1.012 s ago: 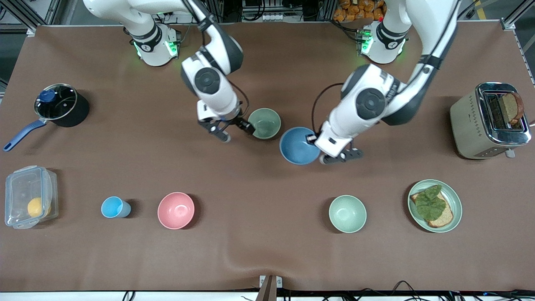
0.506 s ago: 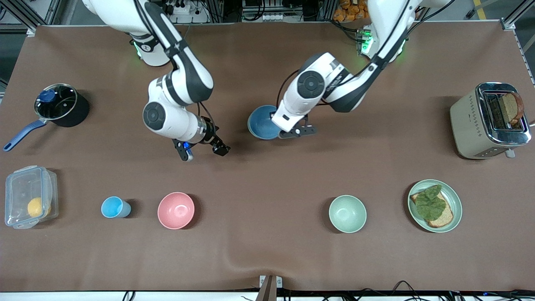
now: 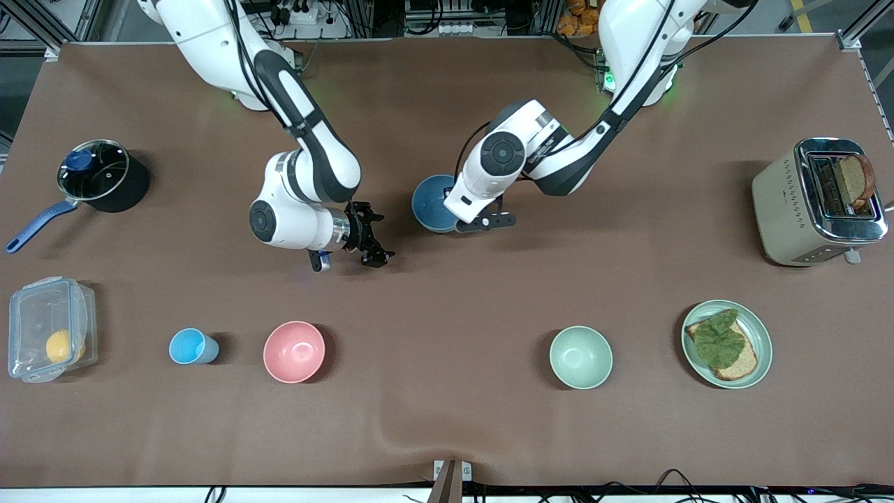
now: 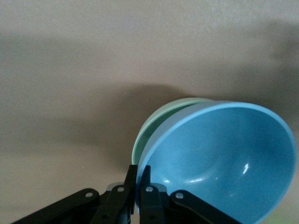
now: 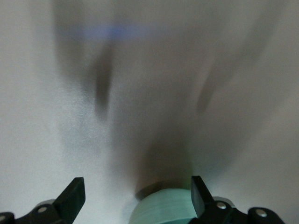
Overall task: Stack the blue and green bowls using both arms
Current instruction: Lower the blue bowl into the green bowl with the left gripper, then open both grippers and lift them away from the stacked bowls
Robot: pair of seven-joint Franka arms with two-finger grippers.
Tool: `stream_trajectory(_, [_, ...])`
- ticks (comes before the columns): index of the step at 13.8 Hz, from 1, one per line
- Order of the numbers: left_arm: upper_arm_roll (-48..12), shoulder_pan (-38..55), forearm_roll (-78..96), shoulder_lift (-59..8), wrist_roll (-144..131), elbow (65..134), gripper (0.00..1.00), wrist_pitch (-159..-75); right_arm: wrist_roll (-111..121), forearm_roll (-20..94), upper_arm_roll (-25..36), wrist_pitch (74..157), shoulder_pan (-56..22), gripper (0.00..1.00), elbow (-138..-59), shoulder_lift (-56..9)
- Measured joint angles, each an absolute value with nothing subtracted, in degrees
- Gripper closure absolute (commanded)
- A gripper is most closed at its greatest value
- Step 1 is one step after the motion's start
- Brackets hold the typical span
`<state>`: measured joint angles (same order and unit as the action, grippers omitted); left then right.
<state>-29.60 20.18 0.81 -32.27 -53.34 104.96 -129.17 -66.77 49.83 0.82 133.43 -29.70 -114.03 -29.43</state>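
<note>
The blue bowl [image 3: 431, 202] is in the middle of the table, tilted in my left gripper [image 3: 457, 222], which is shut on its rim. In the left wrist view the fingers [image 4: 132, 179] pinch the blue bowl's [image 4: 219, 158] rim. The green bowl's rim [image 4: 154, 126] shows just under it, so the blue bowl lies in or just over the green one. In the front view the green bowl is hidden under the blue bowl. My right gripper [image 3: 372, 237] is open and empty, beside the bowls toward the right arm's end. A pale green shape [image 5: 163, 210] shows between its fingers.
A second green bowl [image 3: 580, 357] and a green plate [image 3: 763, 335] with toast lie nearer the front camera. A pink bowl [image 3: 294, 351], a light-blue cup [image 3: 190, 346] and a clear box [image 3: 45, 328] share that row. A pot [image 3: 105, 175] and a toaster [image 3: 803, 202] stand at the table's ends.
My right gripper stayed open and moved lower. My left gripper carried the blue bowl over onto the green bowl's spot.
</note>
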Motion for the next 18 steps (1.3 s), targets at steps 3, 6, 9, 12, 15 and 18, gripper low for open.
stream_trajectory(3, [-29.58, 21.22, -2.25, -34.16, -54.34, 104.08, 0.0, -129.2, -64.27, 52.93, 0.46, 134.11, -29.92, 0.0, -114.19, -30.93])
stream_trajectory(6, [-29.57, 21.41, -4.73, -34.63, -55.98, 103.21, 0.0, -129.21, -63.51, 55.23, 0.19, 135.6, -30.84, 0.0, -114.75, -31.19])
stream_trajectory(9, [-29.18, 21.01, -5.76, -34.18, -56.32, 100.78, 0.0, -129.02, -63.51, 55.81, 0.18, 135.9, -31.32, 0.0, -114.79, -31.21])
stream_trajectory(12, [-27.61, 18.54, -9.07, -31.59, -56.36, 97.49, 0.0, -125.99, -63.06, 55.92, 0.19, 135.88, -31.34, 0.0, -114.78, -31.21])
stream_trajectory(15, [-27.39, 13.48, -10.68, -28.18, -55.48, 93.08, 0.0, -118.36, -59.49, 55.46, 0.95, 133.91, -30.86, 0.0, -114.72, -30.55])
stream_trajectory(18, [-27.25, 8.31, -11.24, -25.64, -48.57, 88.07, 0.0, -109.89, -58.25, 47.1, 5.96, 124.28, -29.75, 0.0, -114.4, -27.07])
